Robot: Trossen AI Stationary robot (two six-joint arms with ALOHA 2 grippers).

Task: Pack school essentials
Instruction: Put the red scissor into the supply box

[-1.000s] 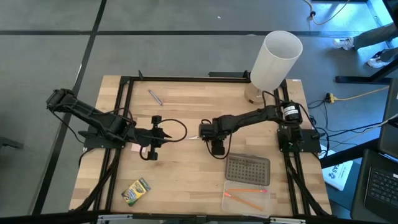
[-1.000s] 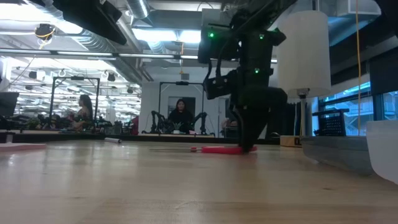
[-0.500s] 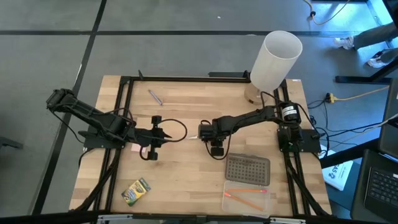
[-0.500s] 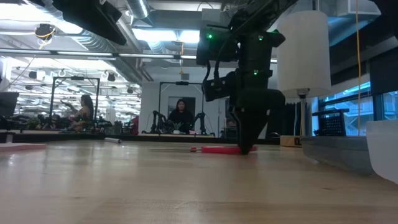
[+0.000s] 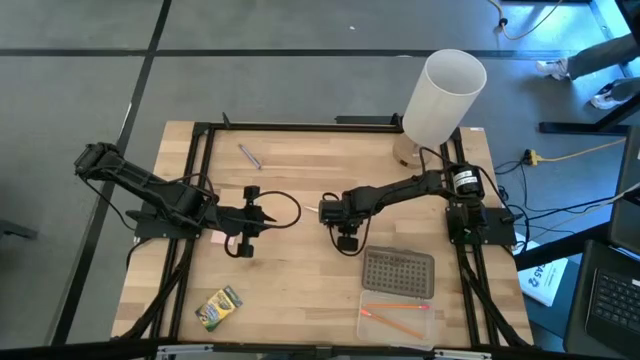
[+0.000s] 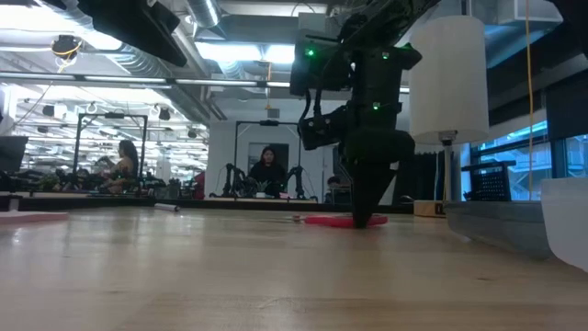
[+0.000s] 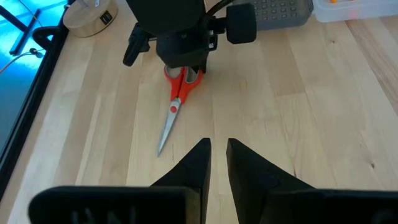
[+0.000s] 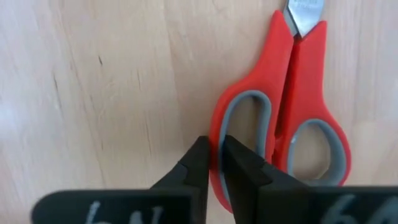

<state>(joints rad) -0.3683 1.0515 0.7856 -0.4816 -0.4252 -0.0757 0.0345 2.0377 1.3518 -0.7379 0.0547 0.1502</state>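
Observation:
The red-handled scissors (image 7: 177,99) lie flat on the wooden table near its middle, blades toward my left arm. My right gripper (image 7: 184,67) stands over their handles, pointing down, shut on one handle ring (image 8: 214,134); in the low view it stands at the red handles (image 6: 331,220). My left gripper (image 7: 216,149) hovers shut a little to the table's left of the blade tip, holding nothing. A purple pen (image 5: 249,156) lies far left, a crayon box (image 5: 219,308) near left. Two orange pencils (image 5: 395,312) lie in the clear box. My right gripper pinches the outer rim of one handle ring (image 8: 213,146) between its two fingers, one finger inside the ring's hole and one outside on the wood. The fingers come from above, pointing down. The scissors lie flat on the table.
A clear box (image 5: 420,325) sits at the near right, with its grey dotted lid (image 5: 398,272) just beyond it. A tall white lamp (image 5: 440,95) stands at the far right corner. A small pink pad (image 5: 217,237) peeks out under my left arm.
My right gripper has shut on the scissors' handle ring while staying in place over it. The scissors still lie on the table.

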